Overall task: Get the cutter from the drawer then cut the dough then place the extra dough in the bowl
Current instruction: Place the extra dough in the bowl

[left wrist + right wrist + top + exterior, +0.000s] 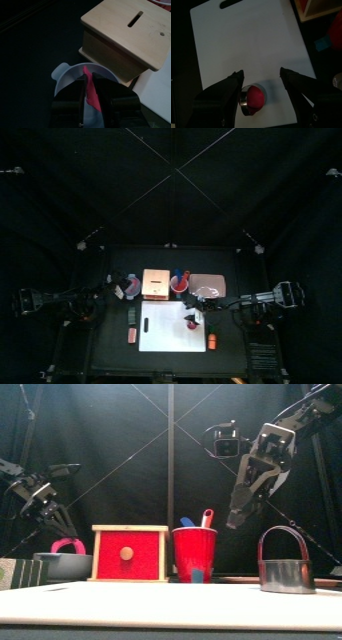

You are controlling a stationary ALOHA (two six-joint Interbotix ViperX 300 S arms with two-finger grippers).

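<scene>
My left gripper (88,97) is shut on a strip of pink extra dough (89,90) and holds it over the blue-grey bowl (70,75). From the front, the dough (67,544) hangs in a loop just above the bowl (62,566), under the left gripper (54,519). The metal cutter (283,574) stands on the right end of the white board (174,599). Inside the cutter (242,97) lies a round red dough piece (256,98). My right gripper (262,75) hangs open above the board (244,40), higher than the cutter and apart from it.
The wooden box (130,554) with its red drawer front pushed in stands beside the bowl. A red cup (195,554) with toy knives is to its right. The pink tray (211,285) lies behind the board's right end.
</scene>
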